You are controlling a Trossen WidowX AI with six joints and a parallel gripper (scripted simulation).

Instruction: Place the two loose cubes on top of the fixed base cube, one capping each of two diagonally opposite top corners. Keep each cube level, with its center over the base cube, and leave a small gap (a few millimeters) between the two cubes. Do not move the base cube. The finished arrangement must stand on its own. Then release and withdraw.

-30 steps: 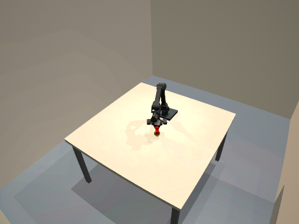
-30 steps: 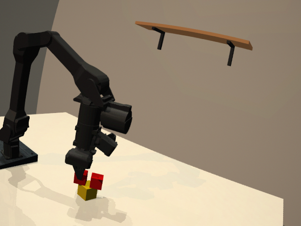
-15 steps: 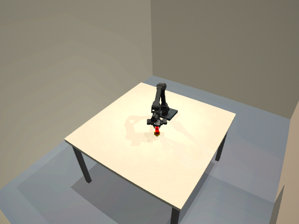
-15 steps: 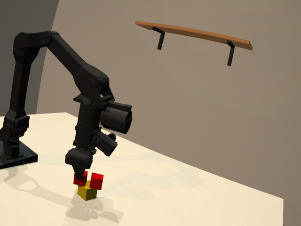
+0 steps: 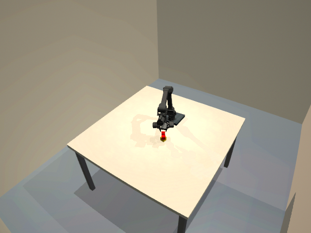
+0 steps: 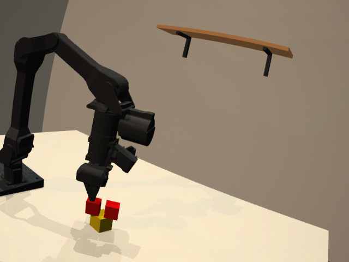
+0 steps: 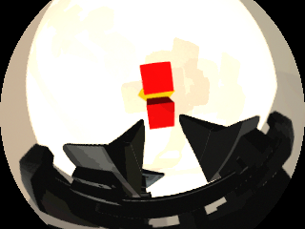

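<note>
The yellow base cube [image 5: 163,141] [image 6: 100,224] [image 7: 155,95] stands on the table, mostly covered from above in the wrist view. One red cube [image 6: 112,210] [image 7: 156,77] sits over its corner away from the arm and overhangs it. The other red cube [image 6: 92,207] [image 7: 161,115] sits over the diagonally opposite corner, nearer the arm. Both look about level. A gap shows between them in the exterior view; its exact width cannot be told. My gripper [image 6: 92,199] [image 7: 161,118] is open, its fingertips low at the near red cube's top, with space on both sides of that cube in the wrist view.
The arm's dark base plate [image 5: 179,118] [image 6: 34,183] is on the table [image 5: 120,130] [image 6: 239,233] behind the cubes. A wooden shelf [image 6: 225,37] is fixed on the wall, well above the table. Arm shadows fall around the cubes.
</note>
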